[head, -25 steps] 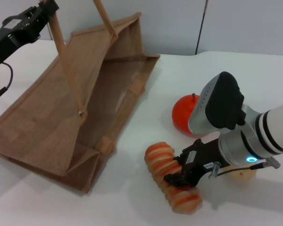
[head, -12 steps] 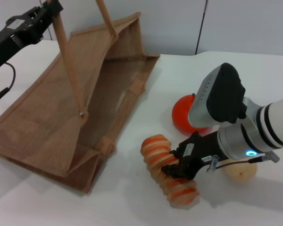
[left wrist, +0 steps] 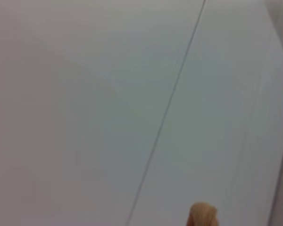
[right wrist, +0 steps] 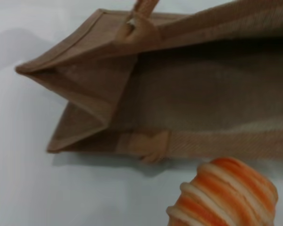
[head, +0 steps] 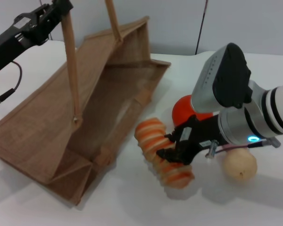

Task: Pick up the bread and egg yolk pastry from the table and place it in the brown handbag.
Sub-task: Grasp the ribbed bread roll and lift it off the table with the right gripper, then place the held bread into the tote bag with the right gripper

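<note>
White table [head: 132, 207]; right claw [head: 175, 149] grips bread [head: 161, 157] beside brown handbag [head: 89, 117].

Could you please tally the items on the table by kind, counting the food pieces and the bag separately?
Striped bread, held by the right gripper: 1
Egg yolk pastry: 1
Round orange fruit: 1
Pink bun: 1
Brown handbag, one handle lifted by the left gripper: 1
Total: 5 items, 4 food and 1 bag.
</note>
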